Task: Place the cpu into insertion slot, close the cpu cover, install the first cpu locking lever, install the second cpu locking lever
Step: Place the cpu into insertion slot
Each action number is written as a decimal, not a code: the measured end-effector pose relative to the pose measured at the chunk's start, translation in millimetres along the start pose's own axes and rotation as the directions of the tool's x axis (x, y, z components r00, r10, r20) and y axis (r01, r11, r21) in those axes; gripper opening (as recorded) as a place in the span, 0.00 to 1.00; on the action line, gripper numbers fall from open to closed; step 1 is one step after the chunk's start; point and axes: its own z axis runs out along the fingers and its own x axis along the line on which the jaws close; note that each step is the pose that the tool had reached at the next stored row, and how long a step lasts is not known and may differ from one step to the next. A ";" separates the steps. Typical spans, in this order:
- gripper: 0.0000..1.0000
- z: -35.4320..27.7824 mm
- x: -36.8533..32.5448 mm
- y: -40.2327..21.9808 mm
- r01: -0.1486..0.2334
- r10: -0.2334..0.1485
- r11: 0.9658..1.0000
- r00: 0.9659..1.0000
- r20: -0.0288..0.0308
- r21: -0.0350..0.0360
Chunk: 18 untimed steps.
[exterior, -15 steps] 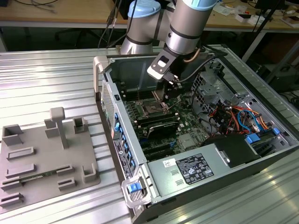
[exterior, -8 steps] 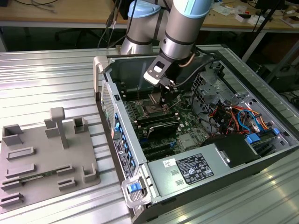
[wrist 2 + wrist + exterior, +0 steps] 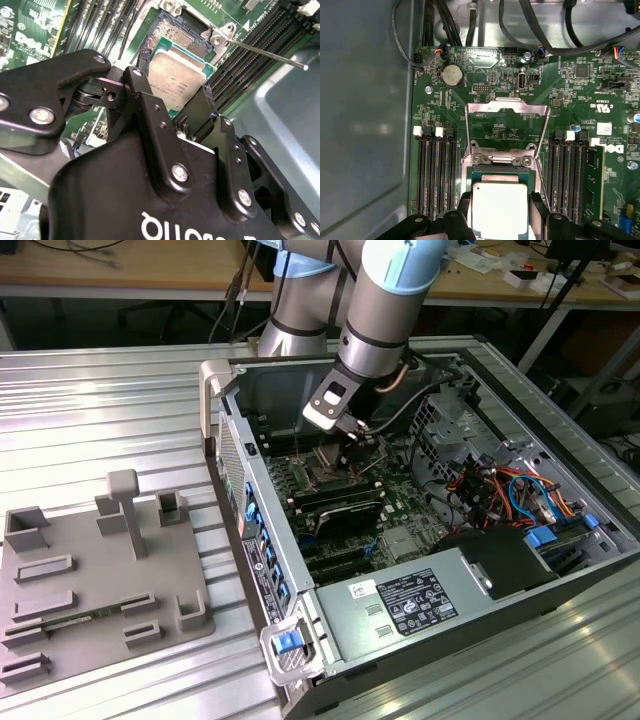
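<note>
One cpu point(image 3: 175, 80) over open socket point(image 3: 181, 36)

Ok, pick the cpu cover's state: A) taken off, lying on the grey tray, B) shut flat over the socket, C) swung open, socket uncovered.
C: in the first wrist view the cpu cover stands swung back on its hinge, its frame clear of the cpu.

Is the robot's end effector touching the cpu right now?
Touching. In the second wrist view the end effector has a finger against each side of the cpu, with no gap showing.
</note>
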 end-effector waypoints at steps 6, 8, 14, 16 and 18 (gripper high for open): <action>0.55 9.4 -0.1 -2.4 -0.013 0.013 1.000 1.000 0.000 0.000; 0.55 13.1 -0.3 -2.6 -0.021 0.021 1.000 1.000 0.000 0.000; 0.55 19.0 -0.4 -3.2 -0.021 0.021 1.000 1.000 0.000 0.002; 0.55 21.4 -0.5 -3.2 -0.023 0.023 1.000 1.000 0.000 0.003; 0.55 23.8 -0.5 -3.3 -0.025 0.025 1.000 1.000 0.000 0.003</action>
